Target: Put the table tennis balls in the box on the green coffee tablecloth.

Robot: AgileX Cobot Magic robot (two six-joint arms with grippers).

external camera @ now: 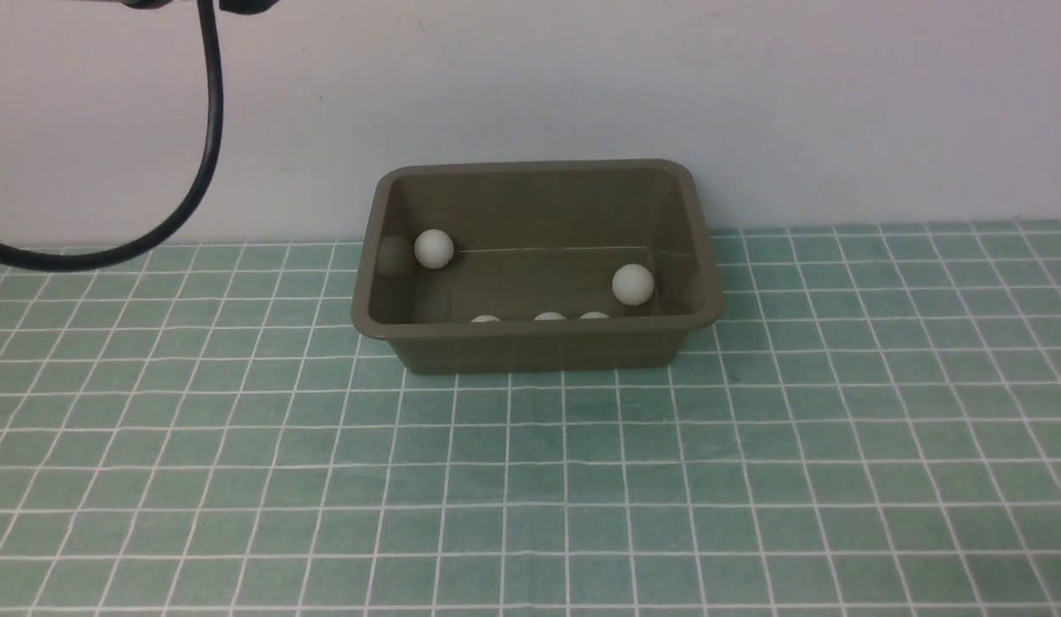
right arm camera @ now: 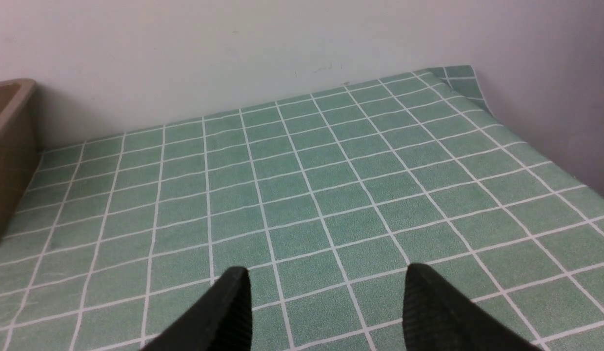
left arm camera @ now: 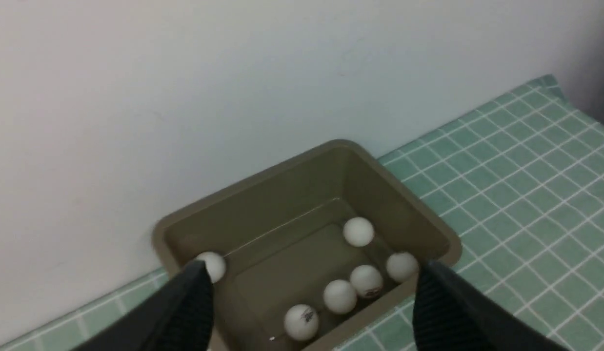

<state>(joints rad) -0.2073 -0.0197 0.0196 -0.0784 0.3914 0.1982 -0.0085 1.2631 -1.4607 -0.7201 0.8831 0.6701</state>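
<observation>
Near cloth: we saw the green coffee tablecloth (external camera: 530, 480) spread flat across the foreground of the front view, its white grid bare from the near edge up to the box.
Right gripper: in the right wrist view we found the right gripper (right arm camera: 326, 292) above bare cloth, its two dark fingers (right arm camera: 224, 312) apart with nothing between them; one end of the box showed at the picture's edge, well apart from it.
Left gripper: in the left wrist view we found the left gripper (left arm camera: 312, 292) high up, well short of the box, its fingers (left arm camera: 443, 302) spread wide and gripping nothing.
Box: we saw the box (external camera: 539, 350) standing upright on the cloth at the far side, its long side toward the camera and its back close to the wall.
Balls: we counted six table tennis balls (left arm camera: 340, 295) in the left wrist view, all inside the box; four lay in a loose row along the near wall, two with a dark logo, one sat near the box's right end, and one rested in the far left corner.
Cable: we noticed a black cable (external camera: 206, 128) hanging in a curve at the far left, in front of the wall.
Wall: we saw a plain pale wall (external camera: 753, 103) behind everything.
</observation>
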